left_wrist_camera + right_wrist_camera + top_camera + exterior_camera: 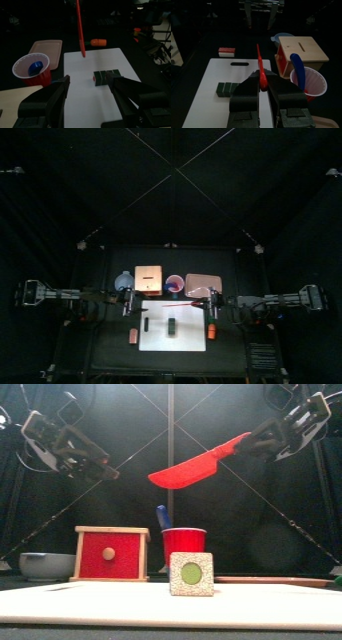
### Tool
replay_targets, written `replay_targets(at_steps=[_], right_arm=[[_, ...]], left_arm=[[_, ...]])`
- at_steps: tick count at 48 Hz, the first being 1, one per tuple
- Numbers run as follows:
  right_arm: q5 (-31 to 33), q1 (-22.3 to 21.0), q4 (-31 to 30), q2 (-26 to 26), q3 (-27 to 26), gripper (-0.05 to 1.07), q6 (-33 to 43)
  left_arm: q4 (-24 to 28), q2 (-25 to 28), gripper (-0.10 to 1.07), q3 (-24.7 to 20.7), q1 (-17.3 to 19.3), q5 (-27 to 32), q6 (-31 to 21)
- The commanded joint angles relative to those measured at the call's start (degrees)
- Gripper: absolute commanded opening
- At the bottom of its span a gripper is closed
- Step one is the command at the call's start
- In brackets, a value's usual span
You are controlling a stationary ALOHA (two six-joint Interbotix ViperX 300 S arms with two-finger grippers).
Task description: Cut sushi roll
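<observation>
Counter (107, 356) was dim; sushi roll (226, 88) blurry on white board (107, 62). My right hand (262, 86) gripped red knife (198, 466); left hand (90, 92) gaped empty.

Black curtains (80, 188), small black table (114, 353), dim light

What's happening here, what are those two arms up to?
The right arm's fingers are closed on the handle of a red toy knife, holding it in the air above a white cutting board. A small dark sushi roll lies on the board, not yet touched by the blade. The left arm's fingers are wide open and empty, poised over the board near the roll. A red cup and a red wooden box stand behind the board.
</observation>
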Motion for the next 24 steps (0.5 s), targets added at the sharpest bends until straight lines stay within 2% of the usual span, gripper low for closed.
replay_targets(at_steps=[1,8,16,19,24], right_arm=[[-2.11,-0.79,0.26,1.23,-1.85,0.45,0.18],[-2.72,-1.05,0.44,2.72,-2.99,0.45,0.26],[-2.72,-1.32,0.44,3.52,-3.87,0.45,0.26],[-2.72,-1.49,0.44,3.69,-3.87,0.45,0.35],[-2.90,-1.85,0.44,3.87,-3.78,0.45,0.35]], left_arm=[[-5.45,5.01,0.93,-3.43,-0.35,-3.34,4.83],[-16.52,11.34,0.93,-5.80,-2.72,-7.91,18.11],[-27.95,14.94,0.93,-7.21,-6.50,-10.99,32.87],[-32.43,15.73,0.93,-7.65,-8.79,-11.34,37.35],[-37.09,16.52,0.93,-8.17,-11.51,-11.69,40.61]])
